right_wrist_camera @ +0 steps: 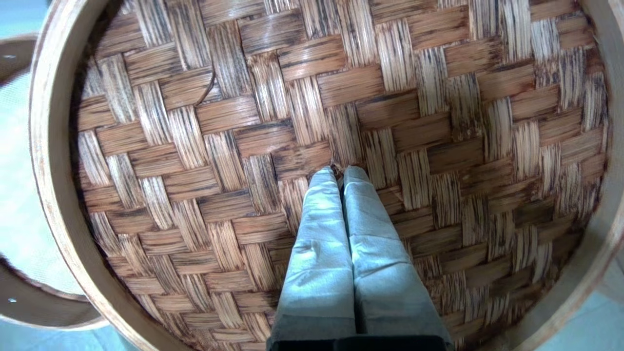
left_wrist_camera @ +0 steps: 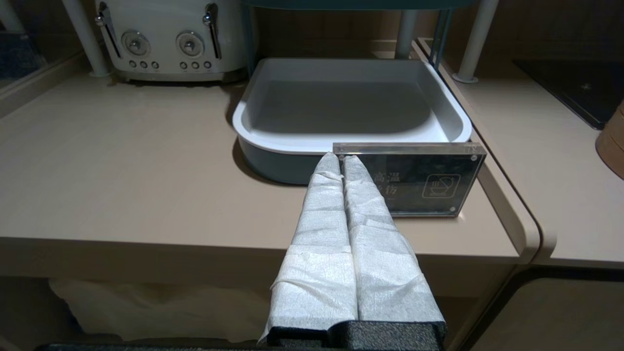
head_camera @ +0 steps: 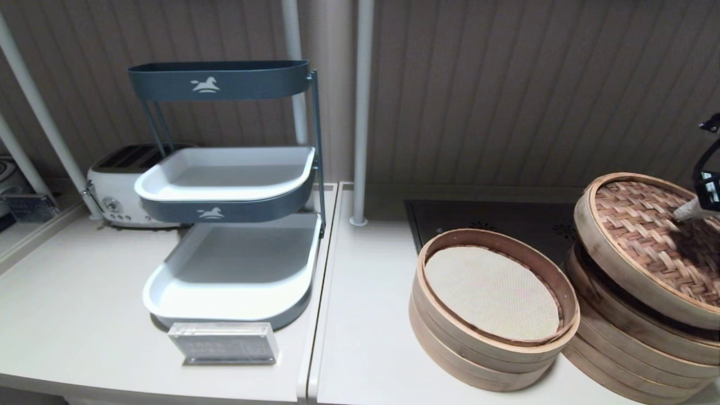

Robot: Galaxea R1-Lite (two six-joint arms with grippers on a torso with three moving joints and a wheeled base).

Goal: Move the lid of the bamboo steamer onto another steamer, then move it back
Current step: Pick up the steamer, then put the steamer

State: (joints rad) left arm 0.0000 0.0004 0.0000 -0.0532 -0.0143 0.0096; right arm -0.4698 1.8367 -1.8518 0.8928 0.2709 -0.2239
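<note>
The bamboo steamer lid [head_camera: 635, 225], reddish-brown weave with a pale rim, sits tilted over the stack at the far right, its left side raised with a dark gap beneath. My right gripper [head_camera: 689, 212] is shut on the small loop at the centre of the lid [right_wrist_camera: 243, 122], its wrapped fingertips [right_wrist_camera: 340, 169] pinching it. Under the lid stands another steamer [head_camera: 630, 332], a stack of pale rings; its own lid is hidden. To its left is the uncovered steamer with the cream cloth liner [head_camera: 495, 304]. My left gripper [left_wrist_camera: 340, 157] hangs shut and parked off the counter's front edge.
A dark three-tier rack with white trays [head_camera: 230, 185] stands at the left, a clear acrylic sign [head_camera: 224, 342] in front of it and a white toaster [head_camera: 112, 191] behind. A black hob [head_camera: 506, 222] lies behind the steamers. Two white poles [head_camera: 360, 112] rise at the back.
</note>
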